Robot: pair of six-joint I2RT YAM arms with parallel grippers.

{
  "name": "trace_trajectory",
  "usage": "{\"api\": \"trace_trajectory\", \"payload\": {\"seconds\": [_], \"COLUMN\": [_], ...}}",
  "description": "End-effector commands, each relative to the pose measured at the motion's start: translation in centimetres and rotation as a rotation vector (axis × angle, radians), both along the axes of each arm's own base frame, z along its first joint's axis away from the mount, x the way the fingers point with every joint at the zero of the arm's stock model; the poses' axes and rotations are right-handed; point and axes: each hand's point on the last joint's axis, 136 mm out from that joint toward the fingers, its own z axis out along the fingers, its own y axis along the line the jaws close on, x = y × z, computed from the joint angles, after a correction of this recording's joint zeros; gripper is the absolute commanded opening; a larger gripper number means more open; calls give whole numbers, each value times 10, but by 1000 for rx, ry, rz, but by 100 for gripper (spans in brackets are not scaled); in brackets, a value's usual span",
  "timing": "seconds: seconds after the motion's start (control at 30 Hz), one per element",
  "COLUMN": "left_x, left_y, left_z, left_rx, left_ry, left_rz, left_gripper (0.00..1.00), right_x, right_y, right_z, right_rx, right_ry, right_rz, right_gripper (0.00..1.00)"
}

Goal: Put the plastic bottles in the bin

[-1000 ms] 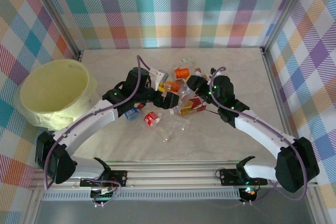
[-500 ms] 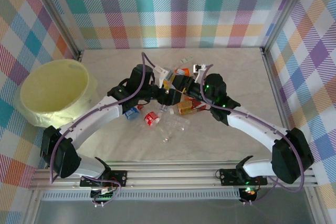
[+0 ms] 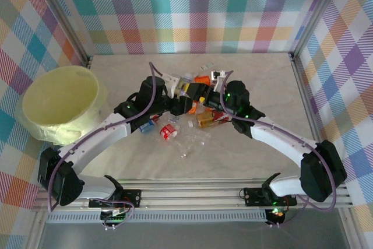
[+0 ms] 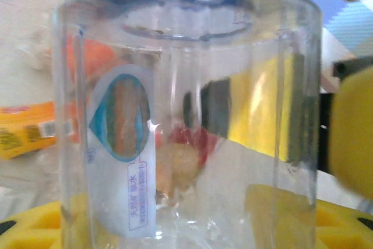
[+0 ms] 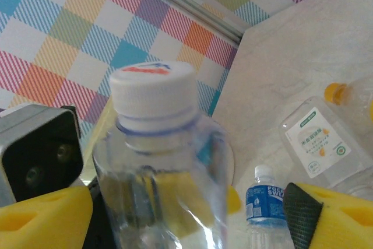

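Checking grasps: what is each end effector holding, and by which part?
Left end effector: seemingly the clear bottle, by its body. Right end effector: nothing; a gap separates finger and white-capped bottle.

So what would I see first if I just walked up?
The big pale yellow bin at the left edge of the table jumps out first. Next comes the jumble of plastic bottles in the middle of it. In the left wrist view, one clear bottle looms right up close.

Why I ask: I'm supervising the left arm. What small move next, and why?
Probably a short lift of the left gripper: the white-capped clear bottle sits between its yellow fingers, though grip firmness is unclear, and the bin stands off to its left.
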Motion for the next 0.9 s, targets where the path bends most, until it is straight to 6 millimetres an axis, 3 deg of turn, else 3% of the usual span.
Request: {"api": "trace_trajectory", "payload": {"seconds": [0.0,0.17,0.5,0.63,0.77,0.87], "left_x": [15,13,-37,-52,-54,-54], "left_y": [36,96,202,260,308,347], "left_z": [24,45,141,177,191,185], "left_rx": [32,151,258,397,491,471], "left_ry": [-101,-174,-351,-438,-422,-366], "left_rz": [205,436,736,1004,1198,1311], "left_gripper": [58,55,55,55,54,53], "right_x": [0,8,18,20,22,23], "right_y": [-9,-23,-25,-21,-20,-23], "right_z": [32,25,13,12,10,6], "right_rx": [4,-71,-149,-139,-148,-163], "right_ry": [-103,-123,-174,-177,-170,-163], "right_rz": [-49,-139,-171,-159,-157,-174], "right_gripper": [91,99,100,100,100,100]}}
